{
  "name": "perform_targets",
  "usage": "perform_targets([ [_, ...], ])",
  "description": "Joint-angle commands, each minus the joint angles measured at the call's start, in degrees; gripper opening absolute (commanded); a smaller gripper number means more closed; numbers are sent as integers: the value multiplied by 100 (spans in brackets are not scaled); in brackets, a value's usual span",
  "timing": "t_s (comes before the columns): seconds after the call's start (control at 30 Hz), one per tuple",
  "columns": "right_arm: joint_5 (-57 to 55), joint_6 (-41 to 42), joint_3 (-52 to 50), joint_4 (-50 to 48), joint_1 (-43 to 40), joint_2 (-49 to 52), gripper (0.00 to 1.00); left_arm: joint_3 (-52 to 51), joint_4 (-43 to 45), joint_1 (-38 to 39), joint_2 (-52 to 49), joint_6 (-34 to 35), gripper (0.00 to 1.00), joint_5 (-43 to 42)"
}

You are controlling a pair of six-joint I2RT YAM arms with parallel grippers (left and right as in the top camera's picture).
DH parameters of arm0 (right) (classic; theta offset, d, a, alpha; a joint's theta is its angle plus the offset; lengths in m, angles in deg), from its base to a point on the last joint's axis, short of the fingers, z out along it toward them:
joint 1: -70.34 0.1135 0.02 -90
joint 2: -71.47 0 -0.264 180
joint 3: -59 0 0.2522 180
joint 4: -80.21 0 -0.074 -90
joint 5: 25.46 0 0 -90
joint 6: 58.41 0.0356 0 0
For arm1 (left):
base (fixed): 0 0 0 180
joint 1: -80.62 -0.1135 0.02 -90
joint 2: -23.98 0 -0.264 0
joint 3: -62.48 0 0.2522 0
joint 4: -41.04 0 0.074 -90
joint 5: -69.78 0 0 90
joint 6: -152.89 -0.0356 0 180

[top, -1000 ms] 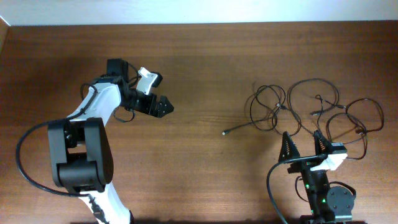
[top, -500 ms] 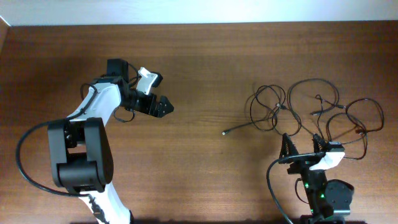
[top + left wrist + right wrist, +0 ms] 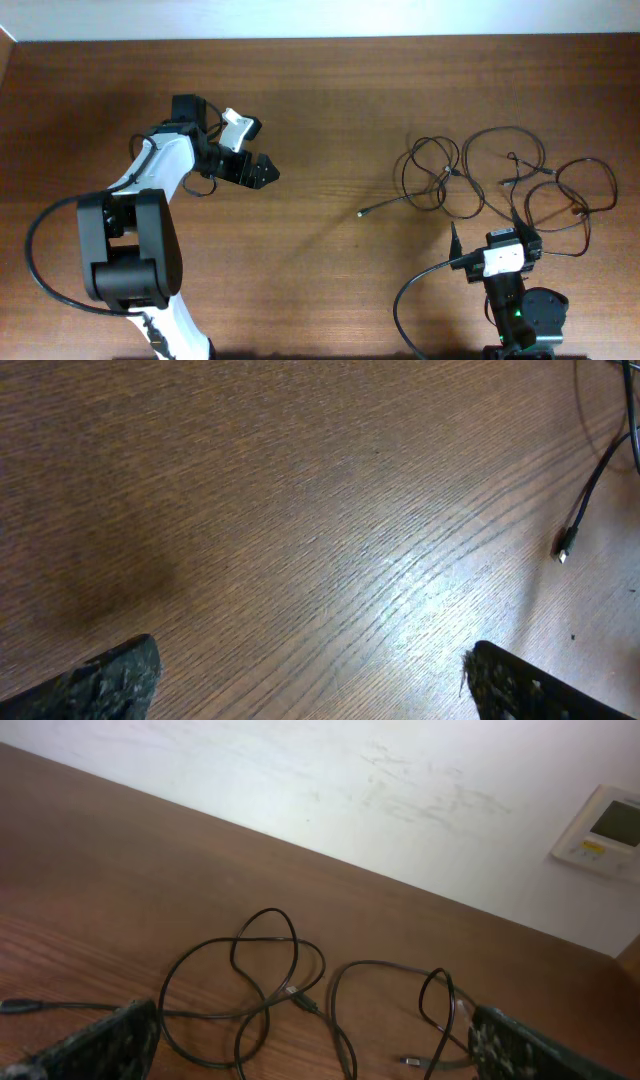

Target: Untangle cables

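Cables lie looped on table; left pincer and right pincer gape empty.

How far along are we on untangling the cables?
Nothing looks done: the cables lie in crossing loops, one plug end trailing out sideways. Nothing is in hand: the right gripper is open and empty beside the bundle, and the left gripper is open over the table, far off. All the separating is left.

Lower loops of cables in view
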Motion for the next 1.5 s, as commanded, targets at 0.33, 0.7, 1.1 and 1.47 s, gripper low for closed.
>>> perform_targets([
  [0.33, -48, -81, -28, 48, 173, -267, 98, -11, 11, -17, 55, 28, 99, -11],
  [0.7, -426, 426, -28, 57, 195, -269, 99, -11, 13, -17, 55, 28, 99, -11],
  [1.1, -1058, 2026, -26, 85, 190, -269, 99, -11, 13, -17, 55, 28, 99, -11],
  [1.47, -1058, 2026, -28, 87, 190, -269, 99, -11, 9, -11, 2, 28, 99, -11],
])
